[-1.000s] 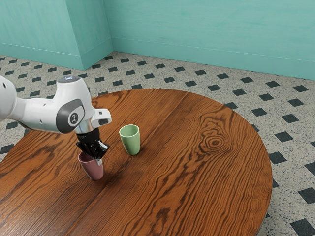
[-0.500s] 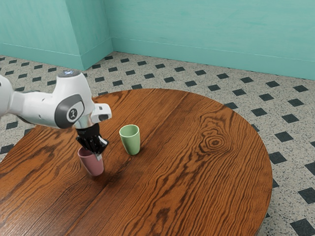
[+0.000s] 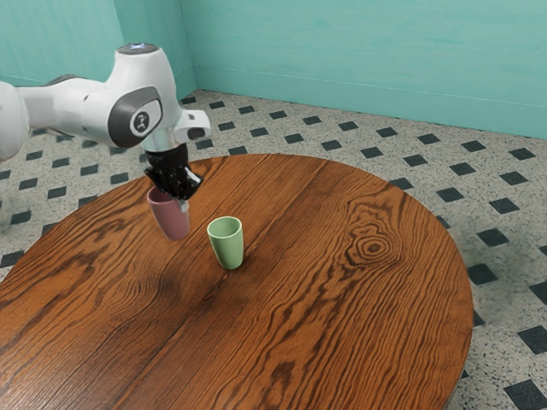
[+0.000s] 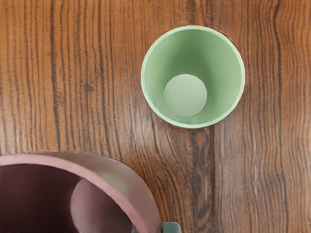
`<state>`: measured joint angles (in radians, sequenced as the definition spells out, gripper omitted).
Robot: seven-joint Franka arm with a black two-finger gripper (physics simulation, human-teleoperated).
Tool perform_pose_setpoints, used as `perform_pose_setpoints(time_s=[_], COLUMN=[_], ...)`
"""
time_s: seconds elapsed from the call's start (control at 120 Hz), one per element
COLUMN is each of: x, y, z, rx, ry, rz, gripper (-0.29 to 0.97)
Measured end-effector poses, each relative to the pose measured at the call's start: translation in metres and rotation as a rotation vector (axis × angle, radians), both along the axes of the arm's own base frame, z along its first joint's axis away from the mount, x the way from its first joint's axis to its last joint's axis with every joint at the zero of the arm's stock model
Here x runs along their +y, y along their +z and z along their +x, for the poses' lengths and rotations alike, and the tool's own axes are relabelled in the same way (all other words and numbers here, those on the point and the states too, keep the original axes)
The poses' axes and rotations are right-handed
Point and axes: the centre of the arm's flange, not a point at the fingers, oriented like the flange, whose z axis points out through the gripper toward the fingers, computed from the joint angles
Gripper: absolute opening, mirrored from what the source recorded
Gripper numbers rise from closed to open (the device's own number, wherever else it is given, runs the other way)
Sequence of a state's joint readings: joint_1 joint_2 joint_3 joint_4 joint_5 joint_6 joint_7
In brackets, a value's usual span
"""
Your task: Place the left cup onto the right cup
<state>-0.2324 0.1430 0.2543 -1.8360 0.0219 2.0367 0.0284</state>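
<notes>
My black gripper [image 3: 177,196] is shut on the rim of a pink cup [image 3: 169,215], which hangs upright in the air above the round wooden table [image 3: 342,282]. A green cup [image 3: 226,242] stands upright on the table just to the exterior view's right of the pink cup and lower down. In the wrist view the pink cup [image 4: 73,194] is close under my hand, and the green cup [image 4: 193,76] shows its open mouth beside it.
The table's broad wood surface stretches toward the exterior view's right and front. A teal wall [image 3: 359,43] and a checkered tile floor [image 3: 479,188] lie beyond the table's edge.
My gripper has lifted the pink cup off the table and carried it upward and slightly toward the green cup. The green cup has stayed put.
</notes>
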Motion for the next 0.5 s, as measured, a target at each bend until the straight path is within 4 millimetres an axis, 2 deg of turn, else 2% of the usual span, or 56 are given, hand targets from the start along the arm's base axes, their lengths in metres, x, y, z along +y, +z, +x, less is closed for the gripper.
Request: perform_pose_setpoints(time_s=[0.242, 0.317, 0.5], x=[-0.029, -0.037, -0.043], y=[-0.011, -0.009, -0.008], z=[0.033, 0.045, 0.058], rx=[0.065, 0.066, 0.073], ry=[-0.034, -0.043, -0.046], rz=[0.023, 0.03, 0.037], gripper=[-0.11, -0.11, -0.11])
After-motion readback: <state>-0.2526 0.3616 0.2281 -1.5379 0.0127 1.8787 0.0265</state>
